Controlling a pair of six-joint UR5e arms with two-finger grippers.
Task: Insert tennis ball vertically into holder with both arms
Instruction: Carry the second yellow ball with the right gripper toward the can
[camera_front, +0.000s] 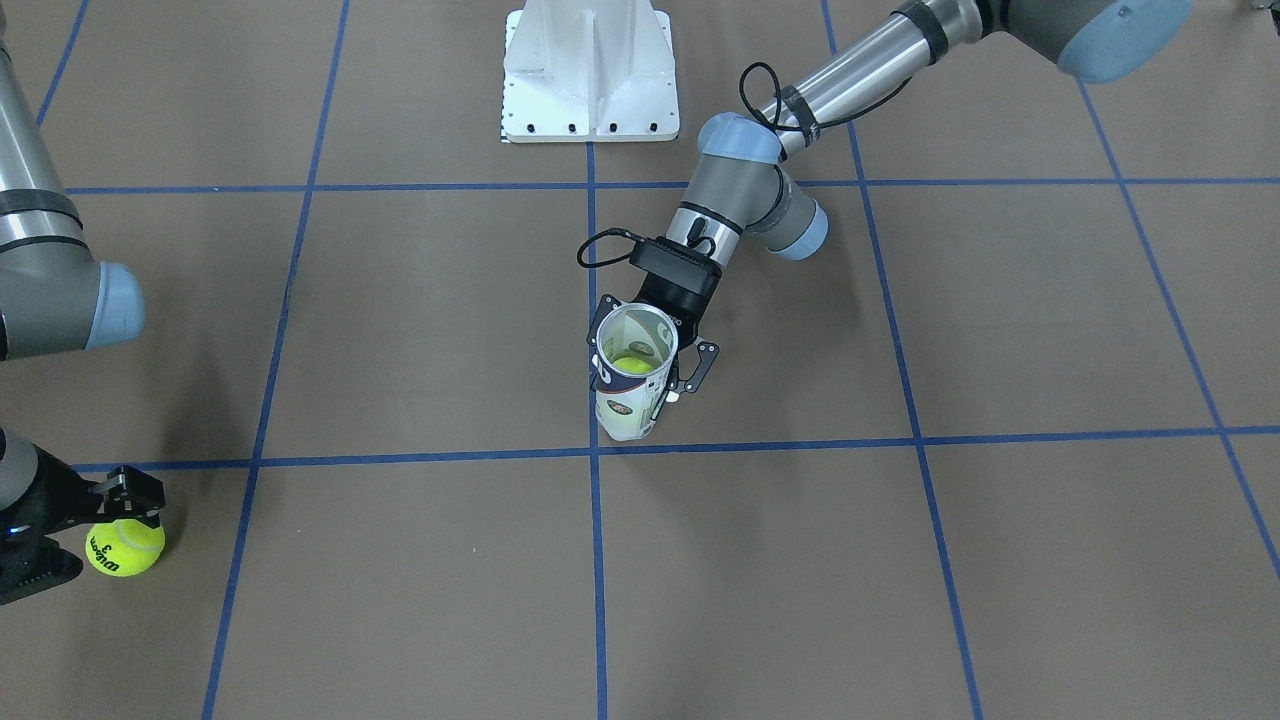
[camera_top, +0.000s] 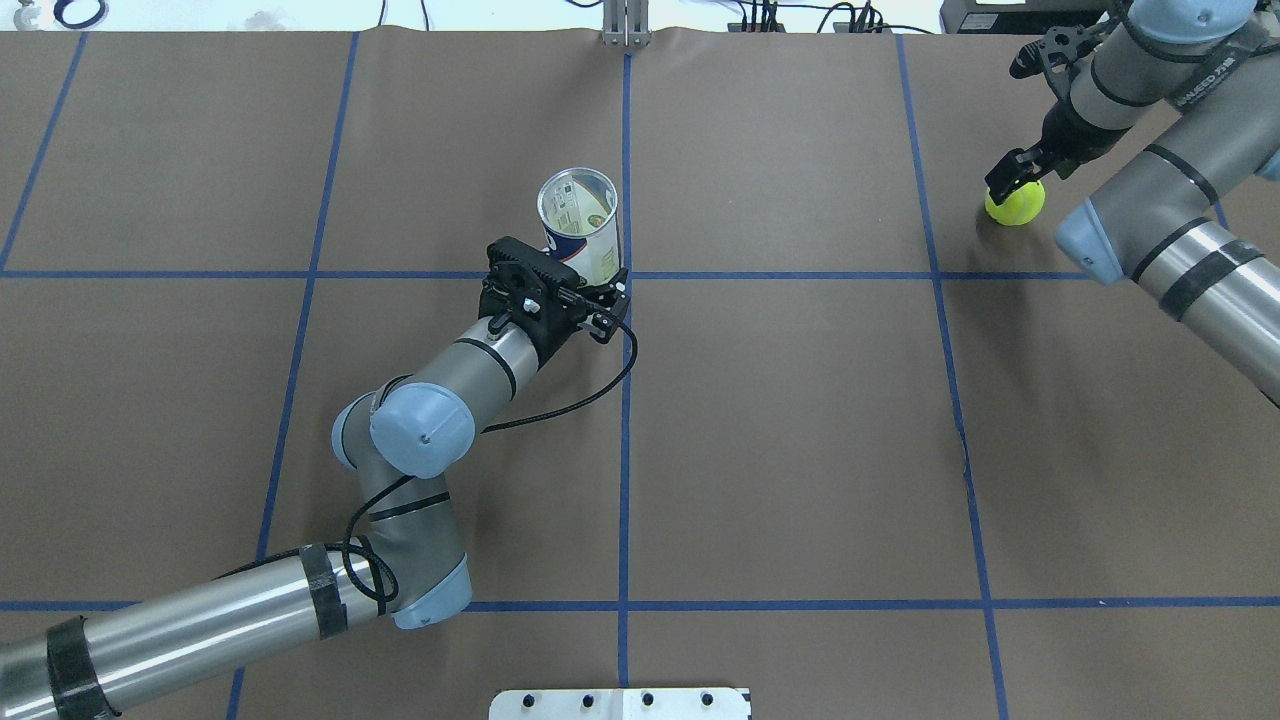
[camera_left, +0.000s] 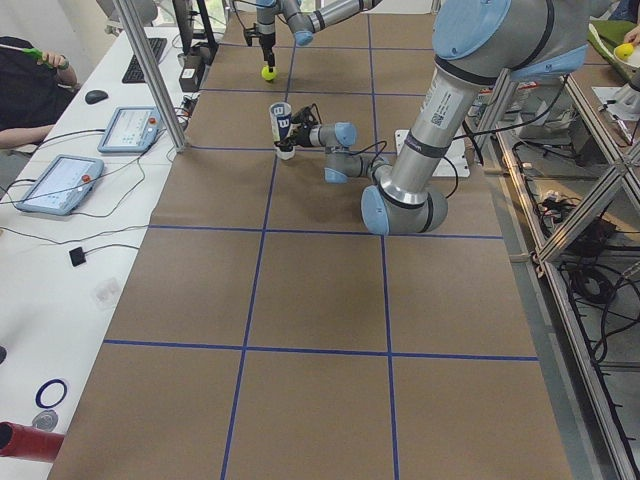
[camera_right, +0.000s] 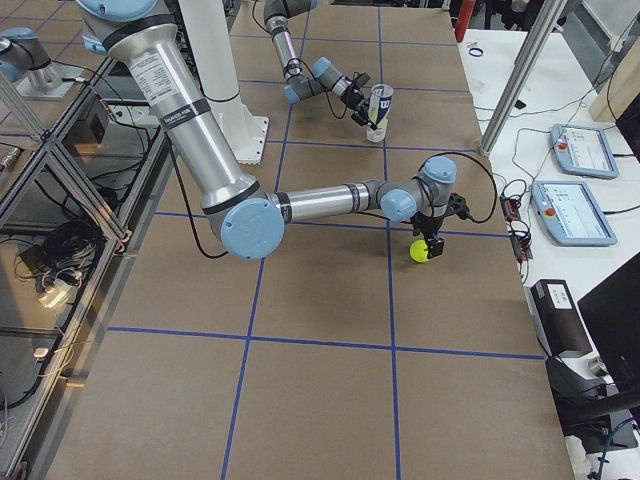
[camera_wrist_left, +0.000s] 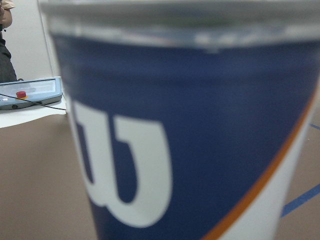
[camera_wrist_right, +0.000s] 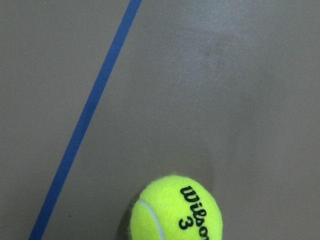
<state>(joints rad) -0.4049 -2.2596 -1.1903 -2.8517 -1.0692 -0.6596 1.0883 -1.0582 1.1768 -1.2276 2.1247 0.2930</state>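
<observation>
Holding: the left end effector (camera_front: 637, 385) is clenched on the holder (camera_top: 590, 240), with a finger on either side of its wall.
Holder: upright on the bench (camera_front: 900, 560), long axis vertical, mouth open upward. A lodged ball (camera_front: 632, 366) lies at its bottom.
Ball: the ball (camera_front: 125, 548) is well apart from the holder, off to the robot's right of it and a little farther from the base. It is at or just above the bench.
Right end effector: the right end effector (camera_front: 128, 500) sits directly over the ball with its fingers about the ball's top. Whether they are clenched on it or merely straddling it cannot be told.
Nearer arm: the right arm, by far; the left is taken up with steadying the holder.
Key relation: the ball lies sideways from the mouth. It likely has to be lifted clear of the rim, carried across until centred over the holder, then lowered along the vertical axis.
Risk: an off-centre descent could strike the rim and tip the holder.
</observation>
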